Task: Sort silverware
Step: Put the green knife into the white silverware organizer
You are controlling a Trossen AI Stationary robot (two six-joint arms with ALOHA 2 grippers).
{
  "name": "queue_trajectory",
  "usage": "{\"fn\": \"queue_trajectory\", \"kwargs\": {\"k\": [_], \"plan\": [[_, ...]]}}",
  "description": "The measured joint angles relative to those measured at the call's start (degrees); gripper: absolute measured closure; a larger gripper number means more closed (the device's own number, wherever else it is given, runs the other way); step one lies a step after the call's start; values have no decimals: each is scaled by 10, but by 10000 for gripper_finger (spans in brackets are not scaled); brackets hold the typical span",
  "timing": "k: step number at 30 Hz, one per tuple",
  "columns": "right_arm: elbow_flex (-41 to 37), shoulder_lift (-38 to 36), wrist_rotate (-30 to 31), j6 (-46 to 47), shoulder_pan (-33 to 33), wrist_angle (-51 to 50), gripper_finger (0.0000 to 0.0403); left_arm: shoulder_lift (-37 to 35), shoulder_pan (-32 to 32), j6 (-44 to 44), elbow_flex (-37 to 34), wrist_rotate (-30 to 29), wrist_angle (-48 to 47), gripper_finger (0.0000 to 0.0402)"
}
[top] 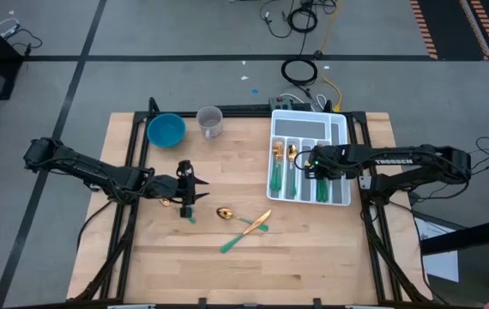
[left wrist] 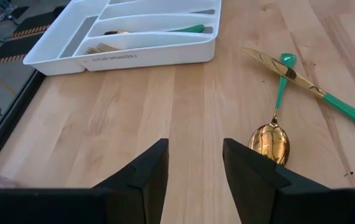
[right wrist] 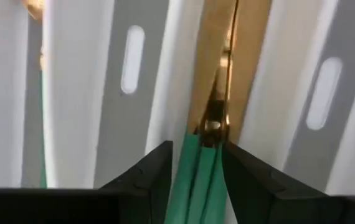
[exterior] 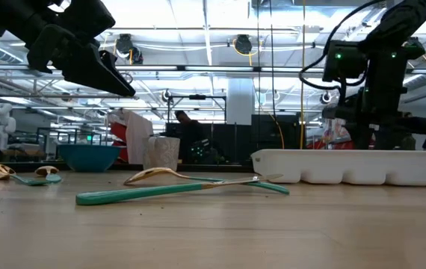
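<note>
While the right gripper (top: 313, 163) sits low in the tray (top: 341, 129), fingers part open above green-handled pieces (right wrist: 203, 177) in a middle slot, the step in hand looks like a drop-off. To do it well: keep handles parallel to the slot walls, spread the fingers only once the metal rests on the slot floor, then lift straight up so nothing drags out. The tray already holds several pieces (top: 279, 167) in its left slots.

Left gripper (top: 186, 190) hovers over the table (top: 313, 257) left of centre, fingers spread, nothing between them. Likely next target: spoon (left wrist: 272, 138) just beside it; grab the handle, not the bowl. A knife (left wrist: 289, 73) lies across that handle, so take the knife first or approach from the bowl end. More pieces (exterior: 19, 174) lie under the left arm.

Writing: tray rim is embossed, looks like "CUTLERY ORGANIZER", partly legible. Right arm (top: 399, 160) reads "TROSSEN".
</note>
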Motion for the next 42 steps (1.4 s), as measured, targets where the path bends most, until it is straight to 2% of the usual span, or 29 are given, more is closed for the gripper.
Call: {"fn": "queue_trajectory", "kwargs": {"k": [5,11,14,20,25,28,32,37,42], "plan": [[16,-6,12,-15,6,0,270,0,0,-26,0,0,7,242],[54,-8,14,-77,6,-22,270,0,0,-61,0,0,49,242],[81,-8,36,-112,6,-45,270,0,0,-63,0,0,64,242],[166,-9,52,-189,11,-117,270,0,0,-63,15,8,83,242],[261,-10,52,-311,55,-128,270,0,0,-41,65,21,77,242],[296,-10,56,-402,102,-86,270,0,0,-33,96,51,44,242],[303,-3,51,-509,180,18,270,0,0,-33,115,79,13,242],[303,57,50,-594,267,103,270,0,0,-33,115,61,-12,242],[303,158,27,-669,309,175,270,0,0,-57,115,30,-52,242]]}}
